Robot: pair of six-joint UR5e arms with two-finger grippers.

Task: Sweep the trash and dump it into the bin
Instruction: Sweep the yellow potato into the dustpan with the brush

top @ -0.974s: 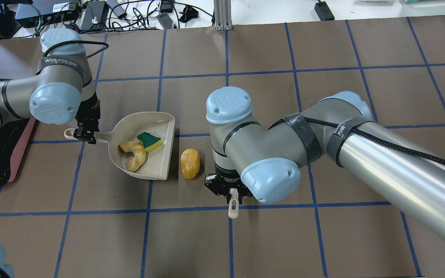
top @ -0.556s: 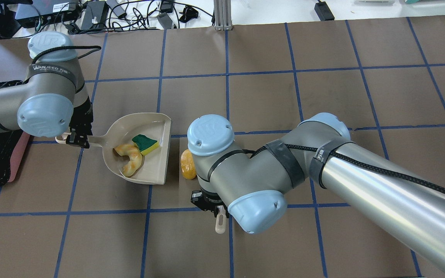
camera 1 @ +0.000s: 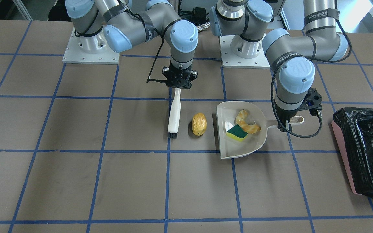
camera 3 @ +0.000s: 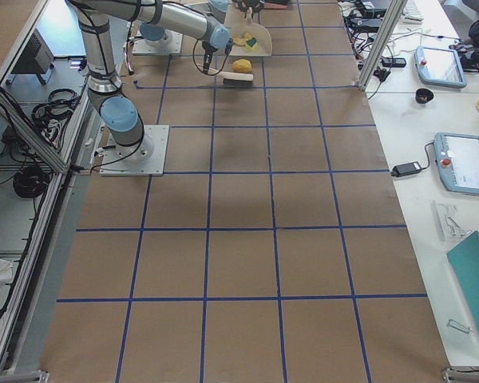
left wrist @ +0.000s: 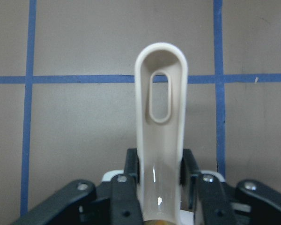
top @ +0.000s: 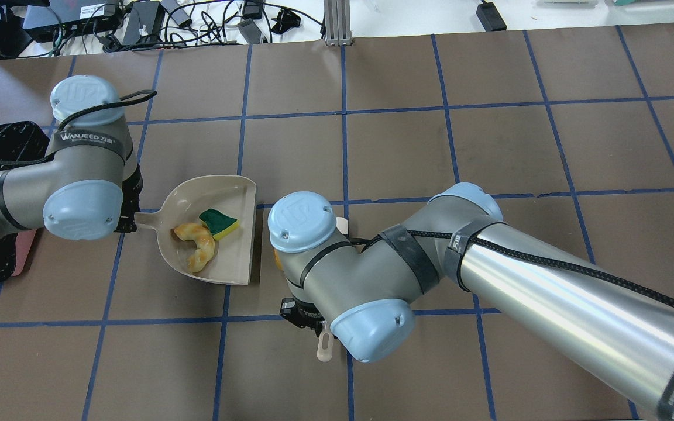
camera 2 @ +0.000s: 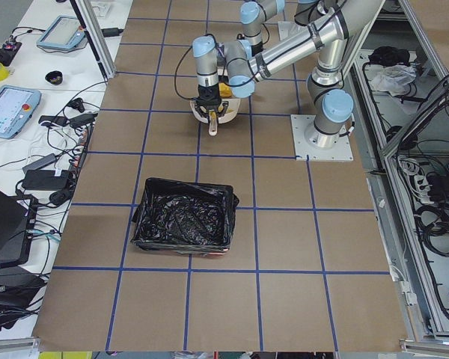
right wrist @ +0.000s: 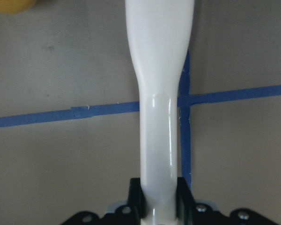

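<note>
Roll (camera 1: pixel 199 124) lies on the table (camera 1: pixel 76 129), outside the dustpan (camera 1: pixel 238 147). It sits between the pan's open edge and the brush (camera 1: pixel 174 113), near both and touching neither.

Croissant piece (camera 1: pixel 247 122) and sponge piece (camera 1: pixel 237 132) are inside the pan, touching each other. The sponge is green side up.

The pan's mouth faces the roll and its handle points the other way, toward the bin (camera 1: pixel 351 152). Left gripper (camera 1: pixel 287 124) is clenched on that handle; the wrist view shows a finger on each side of it.

Right gripper (camera 1: pixel 177 84) grasps the white brush handle, fingers tight on both sides. The brush's black bristle end is level with the roll.

The bin, lined with a black bag, stands on the robot's left, well apart from the pan. Its contents cannot be made out.
</note>
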